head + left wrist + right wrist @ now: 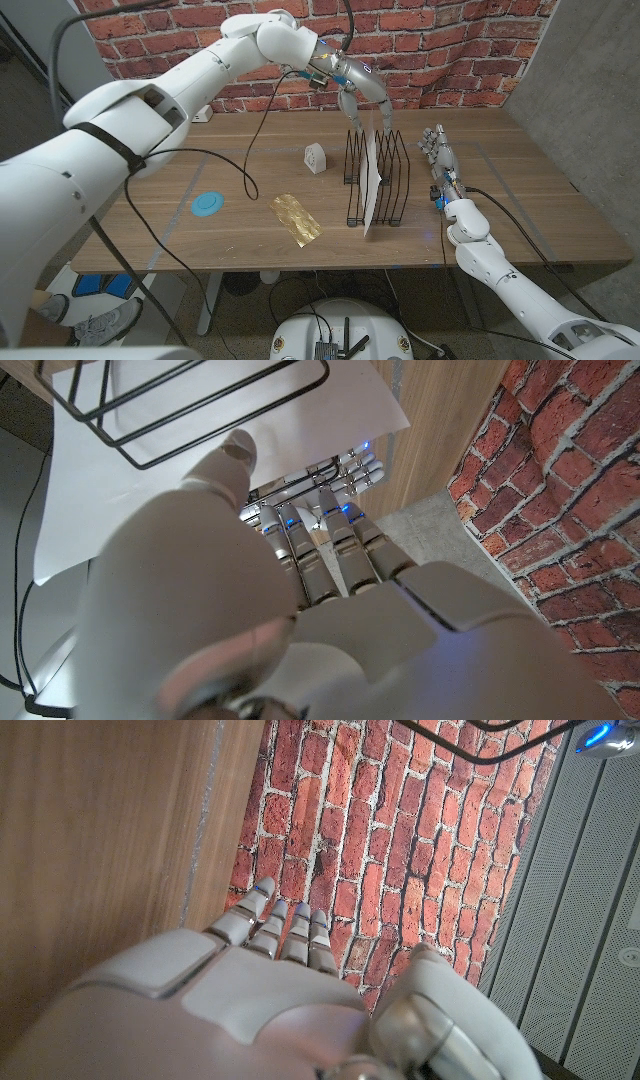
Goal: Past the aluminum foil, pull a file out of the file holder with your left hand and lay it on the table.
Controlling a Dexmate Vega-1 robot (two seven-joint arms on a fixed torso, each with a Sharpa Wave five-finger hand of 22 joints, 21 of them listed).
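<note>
The wooden surface (520,200) carries a black wire file holder (392,190) near its middle, slots upright so sheets lift straight out. A white file (372,185) is partly out of it, tilted, lower corner hanging toward the front edge. The left hand (362,88) pinches the file's top with partly open fingers (320,550). The right hand (440,152) idles beside the holder, fingers straight, holding nothing. The crumpled aluminum foil (297,218) sits nearer the robot.
</note>
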